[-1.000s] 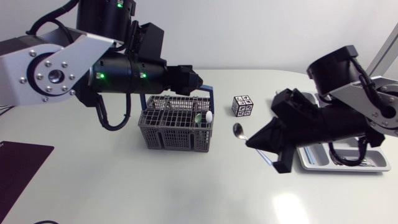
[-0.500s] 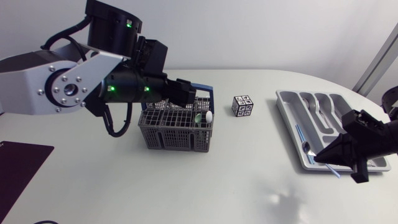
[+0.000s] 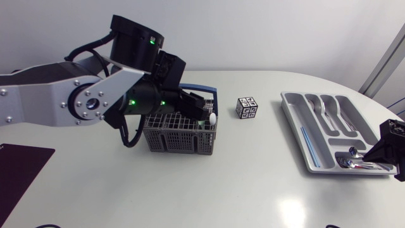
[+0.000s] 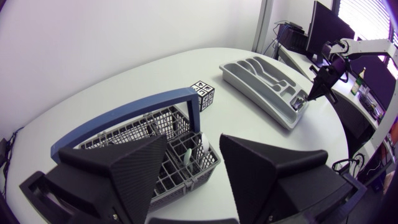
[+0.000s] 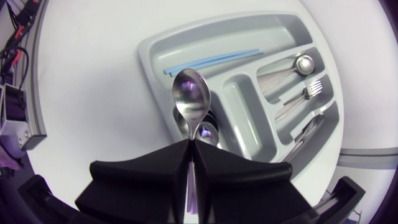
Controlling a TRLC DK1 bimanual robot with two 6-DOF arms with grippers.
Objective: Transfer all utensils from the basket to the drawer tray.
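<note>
A grey wire basket (image 3: 179, 135) with a blue handle (image 4: 124, 112) stands left of the table's middle. It holds a white-handled utensil (image 4: 202, 143) and a green one (image 4: 186, 155). My left gripper (image 4: 193, 180) hangs open just above the basket, with nothing between its fingers; in the head view the left gripper (image 3: 199, 107) is over the basket's right end. My right gripper (image 5: 189, 144) is shut on a metal spoon (image 5: 191, 102) and holds it over the near end of the grey drawer tray (image 5: 155, 46), above other spoons (image 5: 208, 132). From above, the right gripper (image 3: 378, 153) is at the tray's front right corner.
The drawer tray (image 3: 293, 114) also holds blue sticks (image 5: 214, 60), a fork (image 5: 298, 96) and a further spoon (image 5: 300, 65). A black-and-white cube (image 3: 247, 107) stands between basket and tray. A dark mat (image 3: 19, 166) lies at the table's front left.
My right arm has carried the spoon from the table's middle rightward to the tray's near end. My left arm has dipped a little over the basket.
</note>
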